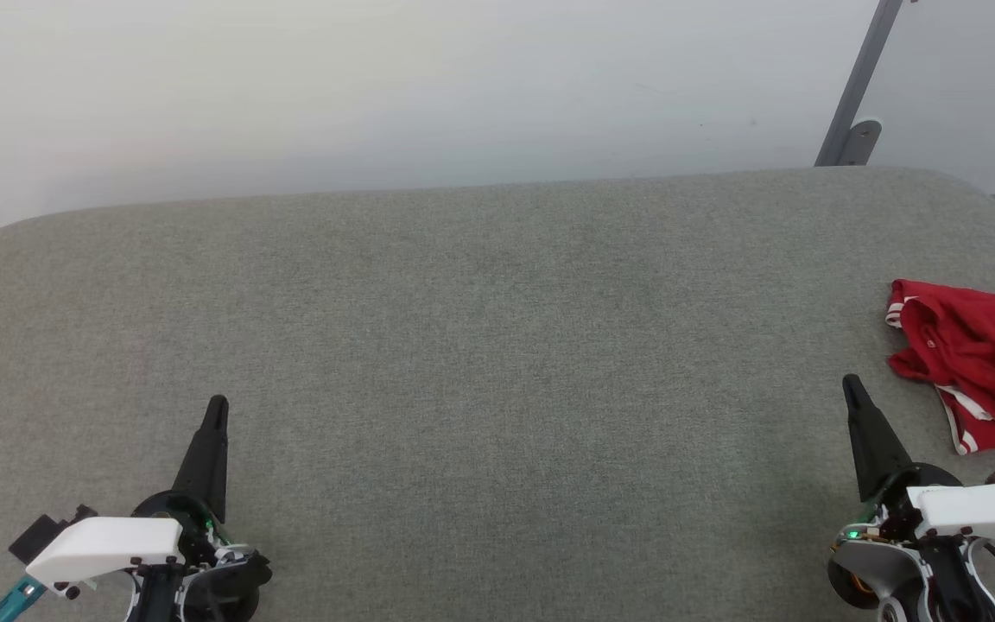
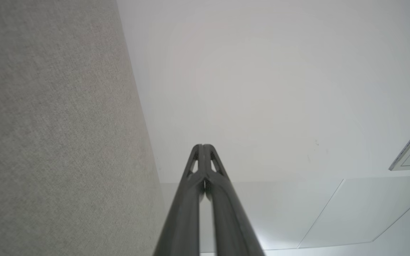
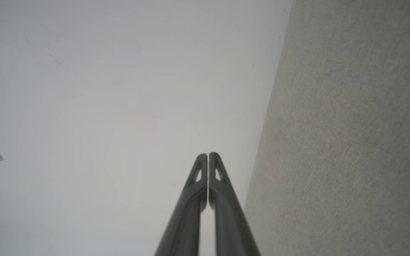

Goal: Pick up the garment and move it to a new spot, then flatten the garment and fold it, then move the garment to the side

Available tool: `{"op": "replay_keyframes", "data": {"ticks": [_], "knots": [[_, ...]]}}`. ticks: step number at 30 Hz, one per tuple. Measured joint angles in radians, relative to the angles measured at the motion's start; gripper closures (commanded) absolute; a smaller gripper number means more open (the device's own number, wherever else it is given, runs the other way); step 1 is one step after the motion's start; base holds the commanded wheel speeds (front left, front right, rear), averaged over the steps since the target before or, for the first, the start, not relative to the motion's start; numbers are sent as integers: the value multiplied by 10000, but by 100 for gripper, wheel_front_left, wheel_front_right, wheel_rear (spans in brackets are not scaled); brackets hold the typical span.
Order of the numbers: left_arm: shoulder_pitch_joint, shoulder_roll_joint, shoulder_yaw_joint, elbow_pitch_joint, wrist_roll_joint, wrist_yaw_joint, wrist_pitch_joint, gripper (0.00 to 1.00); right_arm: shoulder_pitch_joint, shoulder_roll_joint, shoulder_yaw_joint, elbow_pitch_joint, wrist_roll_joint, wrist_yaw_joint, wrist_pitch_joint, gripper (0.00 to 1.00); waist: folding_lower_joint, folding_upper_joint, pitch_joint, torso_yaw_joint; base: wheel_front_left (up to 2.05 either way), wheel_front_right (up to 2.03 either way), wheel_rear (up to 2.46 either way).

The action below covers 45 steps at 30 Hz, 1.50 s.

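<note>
Garment [image 1: 981, 358]: red, crumpled, mid-right frame edge, on grey desk [image 1: 463, 328]. L end effector [image 1: 217, 408] & R end effector [image 1: 852, 386]: fingers together, empty. Pickup: open R, pinch a raised fold, lift w/o dragging.

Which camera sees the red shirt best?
The head view: the shirt lies crumpled at the right of the grey surface, cut off by the picture's edge, near the right gripper. The wrist views look along shut fingers at surface and wall instead.
</note>
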Motion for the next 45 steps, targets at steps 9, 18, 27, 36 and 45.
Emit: {"op": "replay_keyframes", "data": {"ticks": [9, 18, 27, 36, 45], "knots": [[-2, -17, 31, 2, 19, 0, 8, 100, -4, 0, 0, -2, 0, 0, 0, 100, 0, 0, 0, 0, 0, 0, 0], [-3, -31, 56, 2, 29, 0, 19, 100, -19, 0, 2, -4, 0, 2, 0, 100, 0, 0, 0, 0, 0, 0, 0], [-5, -42, 77, 4, 44, 0, 38, 100, -20, 0, 2, -4, 0, 2, 0, 100, 0, 0, 0, 0, 0, 0, 0], [-7, -54, 94, 4, 50, 0, 50, 100, -20, 0, -2, -2, 2, 2, 0, 100, 0, 0, 0, 0, 0, 0, 0], [-9, -65, 109, 4, 75, 0, 92, 100, -20, 0, 2, 0, 2, 2, 0, 100, 1, 0, 0, 0, 0, 0, 0]]}}
